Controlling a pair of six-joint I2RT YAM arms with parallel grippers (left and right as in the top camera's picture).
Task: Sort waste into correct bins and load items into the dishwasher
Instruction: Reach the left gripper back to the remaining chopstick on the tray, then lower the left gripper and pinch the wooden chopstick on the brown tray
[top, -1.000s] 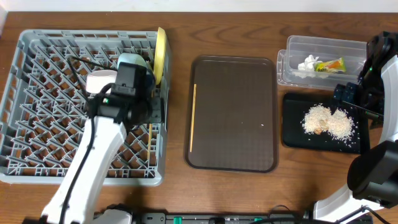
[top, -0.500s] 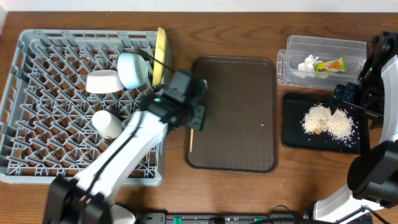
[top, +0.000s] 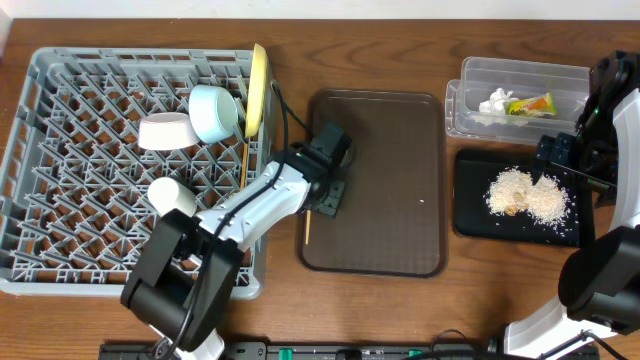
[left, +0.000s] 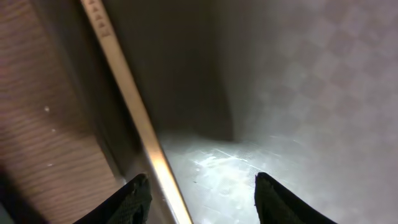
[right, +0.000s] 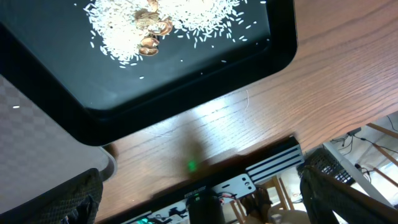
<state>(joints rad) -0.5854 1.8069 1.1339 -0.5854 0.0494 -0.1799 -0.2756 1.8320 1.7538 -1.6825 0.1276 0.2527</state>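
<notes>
Overhead, the left gripper (top: 326, 192) hangs mid-frame, jaws partly apart and empty, over the left edge of the dark brown rectangular serving tray (top: 390, 200), where a thin wooden chopstick (top: 307, 228) lies lengthwise beside the large grey lattice dish rack (top: 40, 110). From the left wrist, that chopstick (left: 127, 93) runs from top left down to just inside the lower-left fingertip (left: 138, 199), so it seems best to shift sideways until it sits midway between the fingers, lower, then close. From the right wrist, the right gripper (right: 202, 199), spread wide and empty, hovers at bottom, below the shallow glossy black tray (right: 186, 93) of rice-like crumbs (right: 155, 18)
</notes>
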